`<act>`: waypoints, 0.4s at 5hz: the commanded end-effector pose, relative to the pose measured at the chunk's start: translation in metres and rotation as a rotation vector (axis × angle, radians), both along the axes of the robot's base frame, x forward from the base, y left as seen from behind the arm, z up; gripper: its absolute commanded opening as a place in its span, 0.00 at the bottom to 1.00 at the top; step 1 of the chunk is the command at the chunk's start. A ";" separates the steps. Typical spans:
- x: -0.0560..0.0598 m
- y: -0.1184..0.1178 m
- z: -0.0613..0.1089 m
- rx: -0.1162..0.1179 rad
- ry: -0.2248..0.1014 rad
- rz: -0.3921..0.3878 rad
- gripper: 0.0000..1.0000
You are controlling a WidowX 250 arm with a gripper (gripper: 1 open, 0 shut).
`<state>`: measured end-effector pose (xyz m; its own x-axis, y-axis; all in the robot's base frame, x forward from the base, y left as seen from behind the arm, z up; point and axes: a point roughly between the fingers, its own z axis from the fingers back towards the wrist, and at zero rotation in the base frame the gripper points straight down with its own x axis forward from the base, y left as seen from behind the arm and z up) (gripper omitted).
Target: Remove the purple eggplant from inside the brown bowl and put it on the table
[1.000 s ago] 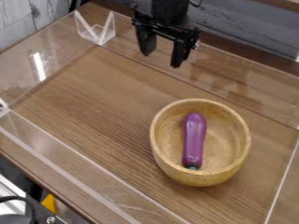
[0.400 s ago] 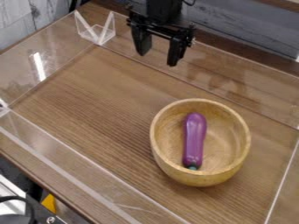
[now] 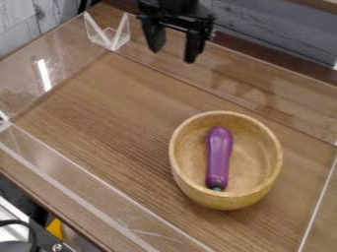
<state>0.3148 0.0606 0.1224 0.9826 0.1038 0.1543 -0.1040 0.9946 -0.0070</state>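
The purple eggplant (image 3: 219, 156) lies lengthwise inside the brown bowl (image 3: 262, 182), its green stem cap toward the near rim. The bowl stands on the wood-grain table (image 3: 105, 118) at the right. My gripper (image 3: 174, 44) hangs at the top of the view, well behind and to the left of the bowl, pointing down. Its black fingers (image 3: 194, 47) stand apart with nothing between them.
Low clear acrylic walls edge the table, with a folded clear piece (image 3: 105, 31) at the back left corner. A near clear wall (image 3: 79, 197) runs along the front. A grey planked wall lies behind.
The gripper has drifted a little left and upward in the picture, staying open. The eggplant and bowl have not moved.
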 end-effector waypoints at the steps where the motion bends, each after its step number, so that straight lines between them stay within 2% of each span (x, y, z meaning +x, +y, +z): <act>1: 0.006 0.008 0.022 0.004 -0.120 -0.005 1.00; 2: 0.001 0.001 0.024 0.003 -0.113 0.043 1.00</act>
<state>0.3140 0.0622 0.1292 0.9662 0.1488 0.2107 -0.1473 0.9888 -0.0227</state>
